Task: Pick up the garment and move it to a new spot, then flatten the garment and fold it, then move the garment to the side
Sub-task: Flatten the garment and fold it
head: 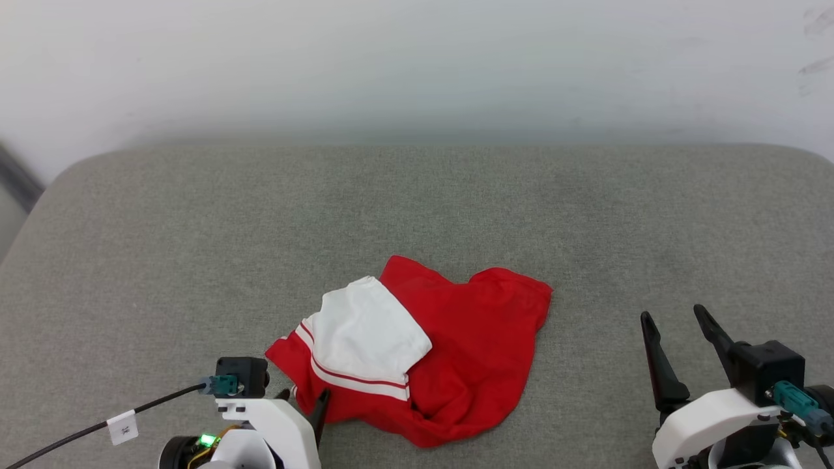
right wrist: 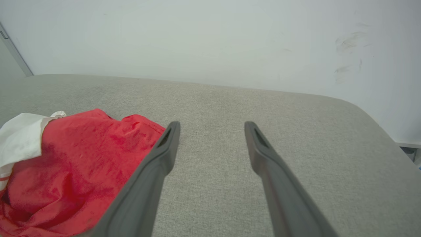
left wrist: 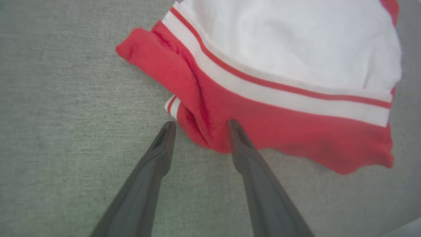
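Dark fingers (left wrist: 243, 154) of the left gripper (left wrist: 200, 126): they stand apart, nearly fully open, and clamp nothing. One tip lies against a red fold, the other is just beside a small striped corner of cloth.
Between the tips: a thick red fold of the garment (head: 469, 352). It sits loose in the gap and is not pinched.
Right gripper (right wrist: 212, 126): its fingers are wide open and empty. It is well apart from the cloth, over bare grey cover near the front right corner.
Garment: a crumpled heap near the front edge of the padded table (head: 417, 195), a little left of the middle. A white sleeve (head: 365, 332) with striped trim (left wrist: 279, 89) lies on top of the red body.
Step in hand, as I judge: taking hold of the near edge of the heap, to lift it to a new spot.
Risk, slipping: if the fingers close on the outer fold alone, the thin jersey can slide out during the lift.
Risk, bundle: the fold seems to have several layers, so the heap may rise as one lump and be hard to flatten.
Risk, cover: the tips are low, so closing may also catch the soft grey cover.
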Robot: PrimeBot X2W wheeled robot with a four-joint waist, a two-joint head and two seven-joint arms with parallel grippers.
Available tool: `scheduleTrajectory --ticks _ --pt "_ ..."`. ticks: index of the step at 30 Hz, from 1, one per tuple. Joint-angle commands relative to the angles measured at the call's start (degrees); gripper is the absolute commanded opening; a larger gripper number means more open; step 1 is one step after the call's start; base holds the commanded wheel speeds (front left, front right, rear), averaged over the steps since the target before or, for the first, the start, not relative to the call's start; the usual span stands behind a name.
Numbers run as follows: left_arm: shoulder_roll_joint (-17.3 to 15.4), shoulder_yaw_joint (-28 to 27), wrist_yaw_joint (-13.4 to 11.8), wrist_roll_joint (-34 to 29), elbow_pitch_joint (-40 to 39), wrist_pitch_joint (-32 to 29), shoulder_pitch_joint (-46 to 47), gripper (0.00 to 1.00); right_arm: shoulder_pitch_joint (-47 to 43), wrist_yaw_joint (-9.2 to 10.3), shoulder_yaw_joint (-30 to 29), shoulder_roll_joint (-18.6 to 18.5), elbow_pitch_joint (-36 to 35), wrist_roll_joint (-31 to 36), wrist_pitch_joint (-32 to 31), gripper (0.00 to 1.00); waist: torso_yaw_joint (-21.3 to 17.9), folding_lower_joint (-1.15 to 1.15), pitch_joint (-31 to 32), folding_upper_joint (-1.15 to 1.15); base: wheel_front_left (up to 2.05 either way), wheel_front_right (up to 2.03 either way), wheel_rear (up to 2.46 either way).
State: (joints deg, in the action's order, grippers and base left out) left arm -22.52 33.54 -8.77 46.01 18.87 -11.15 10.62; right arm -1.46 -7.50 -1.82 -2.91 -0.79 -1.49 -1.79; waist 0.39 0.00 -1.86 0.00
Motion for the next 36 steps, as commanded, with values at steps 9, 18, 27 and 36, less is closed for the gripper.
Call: scheduleTrajectory --ticks 9,18,27,36 --pt "-0.74 2.22 -2.37 -8.47 -8.91 7.13 3.24 1.00 -1.70 0.02 0.24 0.04 -1.41 0.45 -1.23 1.00 -0.55 0.00 1.99 0.00 0.00 0.00 0.00" --pt "0.10 10.51 3.71 -9.70 -9.33 -7.23 11.38 1.00 -0.26 0.02 0.85 0.03 -1.85 -0.08 -1.17 1.00 -1.97 0.00 -0.33 0.00 0.00 0.00 0.00" --pt "-0.68 13.92 5.82 -9.27 -5.54 -17.21 15.16 0.33 0.50 0.02 0.70 0.04 -0.46 -0.97 -0.32 1.00 -3.14 0.00 -2.27 0.00 0.00 0.00 0.00" --pt "-1.37 12.27 4.67 -10.57 -8.16 -12.77 16.57 0.00 0.49 0.03 0.30 0.02 0.68 -1.20 0.14 1.00 -0.41 0.00 -1.98 0.00 0.00 0.00 0.00"
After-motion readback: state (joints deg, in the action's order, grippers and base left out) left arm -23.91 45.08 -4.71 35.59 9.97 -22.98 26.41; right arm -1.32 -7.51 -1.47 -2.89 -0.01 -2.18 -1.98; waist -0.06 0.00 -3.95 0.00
